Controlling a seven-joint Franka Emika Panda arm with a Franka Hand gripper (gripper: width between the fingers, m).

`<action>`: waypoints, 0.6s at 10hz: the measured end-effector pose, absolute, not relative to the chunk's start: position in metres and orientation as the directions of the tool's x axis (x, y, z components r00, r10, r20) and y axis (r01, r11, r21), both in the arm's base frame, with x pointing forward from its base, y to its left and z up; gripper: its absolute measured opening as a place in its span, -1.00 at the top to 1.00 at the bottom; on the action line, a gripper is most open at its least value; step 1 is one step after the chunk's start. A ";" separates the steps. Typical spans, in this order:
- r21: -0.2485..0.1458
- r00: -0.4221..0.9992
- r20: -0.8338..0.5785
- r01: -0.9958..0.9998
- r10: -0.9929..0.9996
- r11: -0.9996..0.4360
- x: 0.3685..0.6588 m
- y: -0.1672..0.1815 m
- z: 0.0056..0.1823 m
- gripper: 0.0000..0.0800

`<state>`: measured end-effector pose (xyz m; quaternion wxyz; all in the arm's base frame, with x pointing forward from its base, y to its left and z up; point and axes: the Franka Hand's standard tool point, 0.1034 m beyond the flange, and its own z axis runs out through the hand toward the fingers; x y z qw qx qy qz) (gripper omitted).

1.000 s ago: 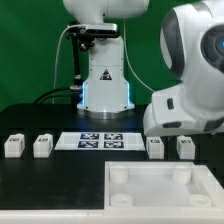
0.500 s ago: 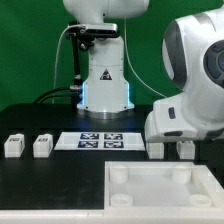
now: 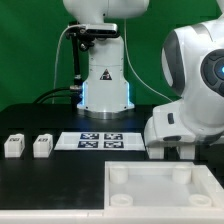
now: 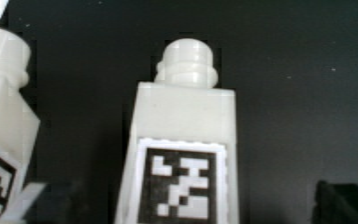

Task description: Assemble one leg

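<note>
The gripper [image 4: 188, 198] was apart, its fingers [image 4: 354, 198] flanking the leg [image 4: 179, 120] without touching it; that leg lay on the dark table [image 3: 30, 172] at the exterior view's right, the farther right of the two legs right of the marker board [image 3: 98, 141], on the far side of the top [image 3: 160, 192]

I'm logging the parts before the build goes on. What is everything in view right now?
legs: four, white with black-and-white tags; two on the table at the exterior view's left of the marker board, two at its right, partly hidden by the arm
top: one, white, rimmed, with round sockets; nearest the exterior camera
marker board: one, white with tags; mid-table
table: one, black
backdrop: green, behind everything
robot base: one, white; behind the marker board
arm: one, white; the exterior view's right, above the right-hand legs
end effector: one, open, straddling one leg
</note>
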<state>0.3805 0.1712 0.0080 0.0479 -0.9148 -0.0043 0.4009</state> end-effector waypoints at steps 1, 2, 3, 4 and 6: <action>-0.091 0.678 -0.733 -0.031 0.046 -0.995 0.380 0.171 0.008 -0.39; -0.091 0.678 -0.733 -0.031 0.046 -0.995 0.380 0.171 0.008 0.03; -0.091 0.678 -0.733 -0.031 0.046 -0.995 0.380 0.171 0.008 0.03; -0.091 0.678 -0.733 -0.031 0.046 -0.995 0.380 0.171 0.008 0.27; -0.091 0.678 -0.733 -0.031 0.046 -0.995 0.380 0.171 0.008 0.27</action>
